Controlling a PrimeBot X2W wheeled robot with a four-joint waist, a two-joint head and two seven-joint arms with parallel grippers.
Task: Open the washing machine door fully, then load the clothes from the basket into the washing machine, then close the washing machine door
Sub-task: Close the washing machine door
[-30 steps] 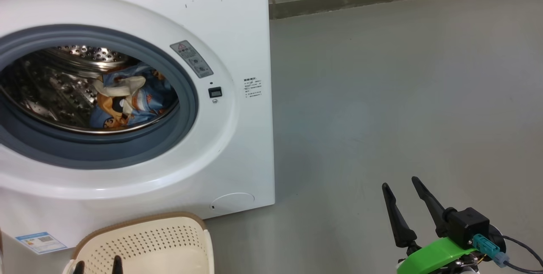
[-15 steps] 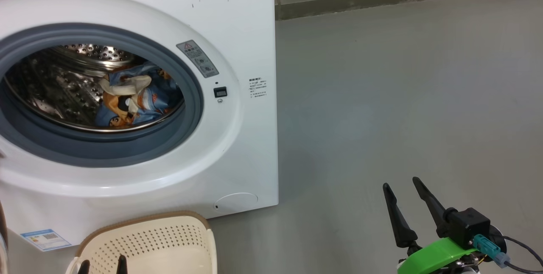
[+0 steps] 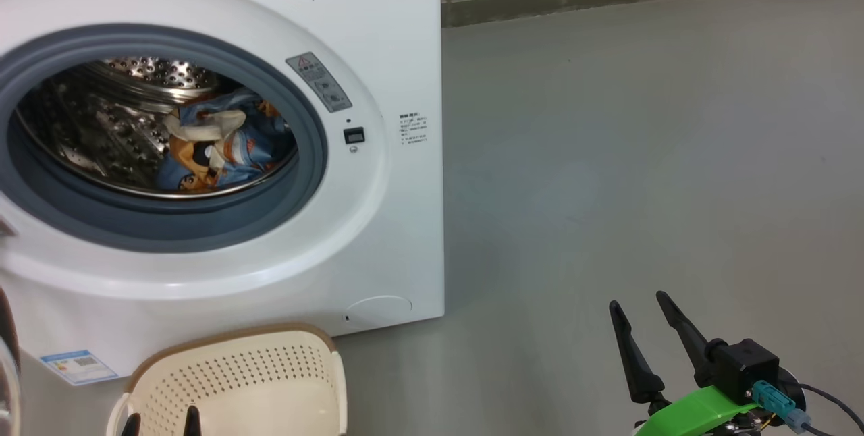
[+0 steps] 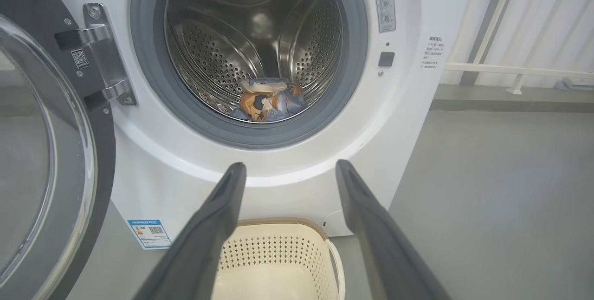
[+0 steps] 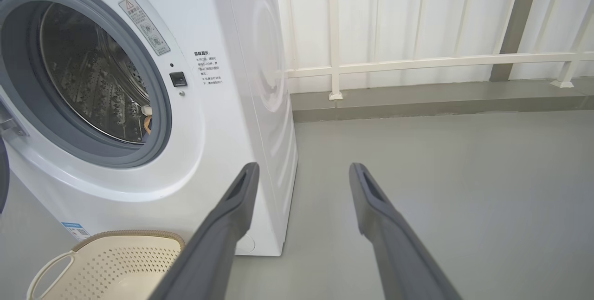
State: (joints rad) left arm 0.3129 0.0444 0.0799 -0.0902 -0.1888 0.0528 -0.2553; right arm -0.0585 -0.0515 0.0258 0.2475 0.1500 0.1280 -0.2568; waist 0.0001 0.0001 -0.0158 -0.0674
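Both gape apart, empty: left pincer (image 4: 290, 164) above the basket (image 4: 278, 253), right pincer (image 5: 304, 166) over the floor (image 5: 464, 188); clothes (image 4: 267, 100) lie in the open washing machine (image 4: 399, 119).

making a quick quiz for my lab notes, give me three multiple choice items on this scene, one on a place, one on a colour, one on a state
1. Where are the clothes?
A. on a table
B. inside the washing machine
C. in a sink

2. What colour is the rim of the basket?
A. brown
B. green
C. red

3. The washing machine door is
A. shut
B. swung open
C. missing

Answers:
1 B, they lie inside its round opening.
2 A, a brown band tops the cream perforated walls.
3 B, it stands swung aside in the left wrist view, leaving the opening uncovered.
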